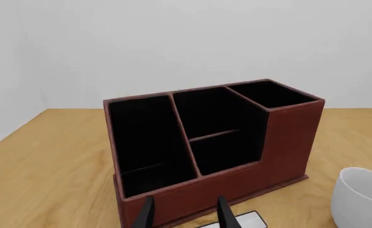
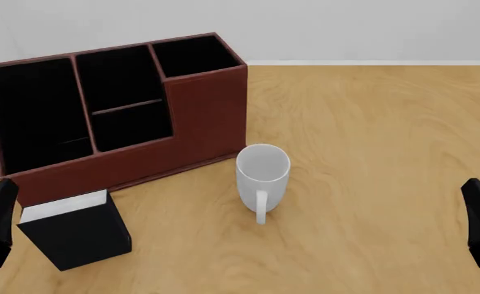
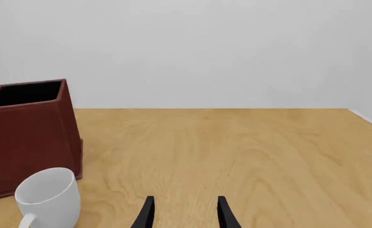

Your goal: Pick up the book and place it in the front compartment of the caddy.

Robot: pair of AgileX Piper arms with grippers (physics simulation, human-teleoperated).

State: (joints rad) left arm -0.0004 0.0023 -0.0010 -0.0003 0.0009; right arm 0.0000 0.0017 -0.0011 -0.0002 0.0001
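Standing upright on the table [image 2: 371,122], the book [image 2: 76,236] is seen at the caddy's [image 2: 199,116] six o'clock. Both the left pincer [image 1: 184,213] and right pincer [image 3: 184,213] are held open, nothing gripped.

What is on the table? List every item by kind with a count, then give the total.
Book: 1
Caddy: 1
Mug: 1
Total: 3 things on the table
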